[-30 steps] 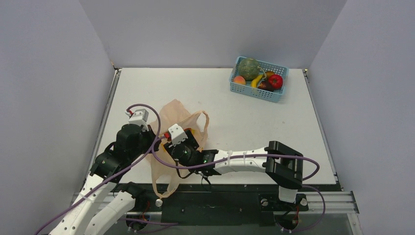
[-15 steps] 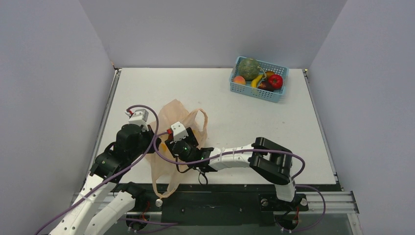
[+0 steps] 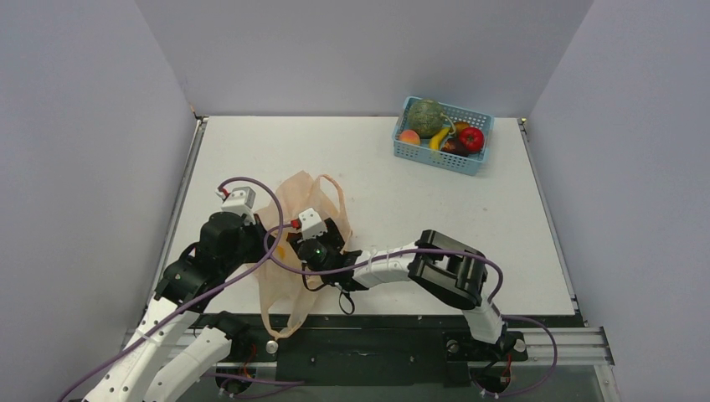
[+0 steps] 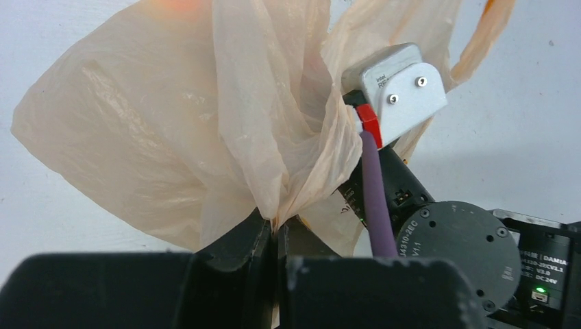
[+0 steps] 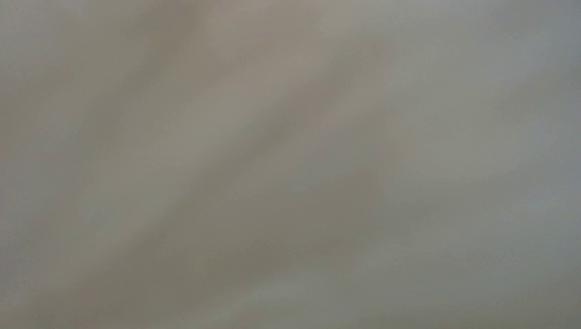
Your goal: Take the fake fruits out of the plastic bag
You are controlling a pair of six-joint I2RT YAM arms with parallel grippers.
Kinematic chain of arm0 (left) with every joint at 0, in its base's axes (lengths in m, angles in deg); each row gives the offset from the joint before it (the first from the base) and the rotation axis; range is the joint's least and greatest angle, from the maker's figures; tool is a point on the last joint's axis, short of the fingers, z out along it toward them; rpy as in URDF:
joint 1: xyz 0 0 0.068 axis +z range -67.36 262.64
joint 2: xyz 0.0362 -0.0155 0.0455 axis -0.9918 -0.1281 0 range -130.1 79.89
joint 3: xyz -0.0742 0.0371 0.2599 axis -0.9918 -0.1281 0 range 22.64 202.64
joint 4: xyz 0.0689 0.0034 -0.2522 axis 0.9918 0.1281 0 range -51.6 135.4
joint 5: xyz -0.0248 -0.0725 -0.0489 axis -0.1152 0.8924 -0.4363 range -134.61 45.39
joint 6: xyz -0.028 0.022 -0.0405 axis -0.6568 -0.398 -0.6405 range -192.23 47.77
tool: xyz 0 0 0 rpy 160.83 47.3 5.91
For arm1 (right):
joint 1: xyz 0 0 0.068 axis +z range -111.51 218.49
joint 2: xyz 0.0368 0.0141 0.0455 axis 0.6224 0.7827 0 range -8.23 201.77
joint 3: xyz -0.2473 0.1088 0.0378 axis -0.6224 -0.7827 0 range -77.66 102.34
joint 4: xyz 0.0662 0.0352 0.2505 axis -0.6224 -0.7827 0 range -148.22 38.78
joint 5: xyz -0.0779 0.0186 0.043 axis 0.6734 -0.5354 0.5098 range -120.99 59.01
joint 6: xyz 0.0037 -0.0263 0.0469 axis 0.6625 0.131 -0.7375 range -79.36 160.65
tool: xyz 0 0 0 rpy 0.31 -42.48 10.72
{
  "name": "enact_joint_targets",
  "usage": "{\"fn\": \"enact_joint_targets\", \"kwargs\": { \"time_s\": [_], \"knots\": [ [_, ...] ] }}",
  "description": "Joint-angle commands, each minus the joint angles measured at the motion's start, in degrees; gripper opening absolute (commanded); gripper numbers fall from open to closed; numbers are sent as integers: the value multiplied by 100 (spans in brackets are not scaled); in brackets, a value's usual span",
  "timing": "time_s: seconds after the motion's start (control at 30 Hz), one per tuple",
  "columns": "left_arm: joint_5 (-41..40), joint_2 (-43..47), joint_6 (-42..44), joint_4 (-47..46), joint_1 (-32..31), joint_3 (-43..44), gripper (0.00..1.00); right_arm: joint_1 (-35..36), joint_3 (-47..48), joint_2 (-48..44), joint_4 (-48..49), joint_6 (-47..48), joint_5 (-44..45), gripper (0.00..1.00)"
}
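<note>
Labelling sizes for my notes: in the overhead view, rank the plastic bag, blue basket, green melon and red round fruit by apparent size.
Largest to smallest:
plastic bag, crumpled yet clearly biggest
blue basket
green melon
red round fruit

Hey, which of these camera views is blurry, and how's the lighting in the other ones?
Right wrist view: a uniform grey-beige smear, nothing readable. Left wrist view: the plastic bag is crisp and brightly lit, while the left gripper pinching it is dark and slightly soft. Top external view: sharp, evenly lit, only faint shadows on the table.
</note>
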Motion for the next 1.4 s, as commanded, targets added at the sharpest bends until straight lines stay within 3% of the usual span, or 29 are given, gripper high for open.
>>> {"fn": "enact_joint_targets", "kwargs": {
  "time_s": [0.0,0.37,0.57,0.8,0.9,1.37],
  "knots": [
    [57,-9,24,-160,-38,107,0,-86,193,190,271,61,0,66],
    [56,-106,24,-143,-49,113,0,-137,512,472,151,274,8,53],
    [24,-25,18,-138,-62,108,0,-96,637,550,101,462,-106,27],
    [38,-17,29,-144,-82,108,0,74,511,233,14,586,-224,14],
    [42,-23,28,-156,-84,107,0,129,312,35,41,538,-221,0],
    [23,27,10,-149,-102,107,0,309,-456,-976,136,226,-377,0]
  ]
}}
